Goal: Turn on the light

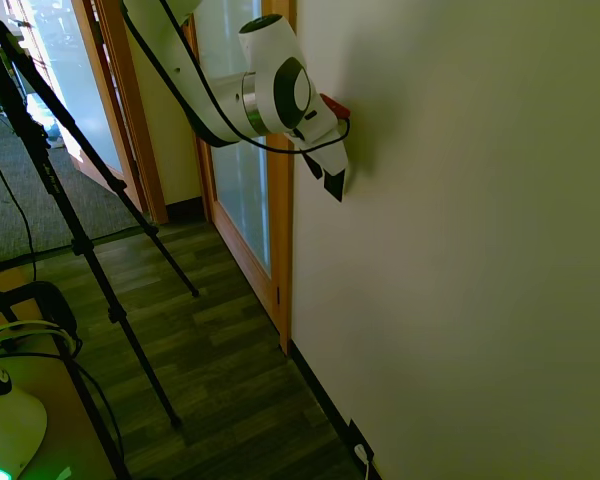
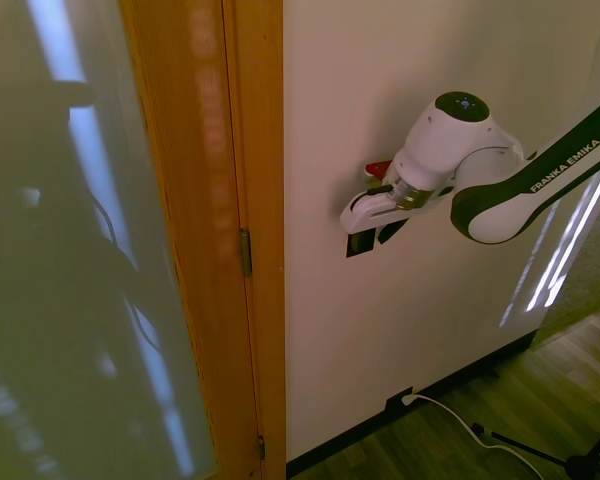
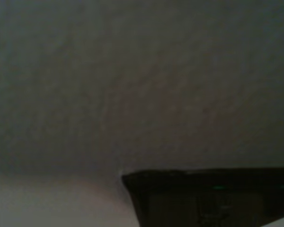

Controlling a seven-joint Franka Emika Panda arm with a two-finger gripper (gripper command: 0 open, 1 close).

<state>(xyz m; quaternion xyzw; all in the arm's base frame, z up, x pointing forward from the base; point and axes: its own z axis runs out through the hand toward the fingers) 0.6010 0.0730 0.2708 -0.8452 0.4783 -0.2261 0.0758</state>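
White wall (image 2: 400, 330) fills most of both exterior views, with a wooden door frame (image 2: 205, 240) beside it. Franka arm (image 2: 520, 190) reaches in level with the wall. Gripper (image 2: 365, 225) sits right at the wall surface, over the black switch plate (image 2: 359, 243). Plate is mounted upright on the wall, just beside the door frame, long axis vertical; only its lower part pokes out under the gripper. So the switch lies straight ahead of the fingertips, into the wall. Contact: can't confirm. Finger spread: can't tell, the hand hides them. Wrist view shows a dark plate edge (image 3: 208, 198), blurred.
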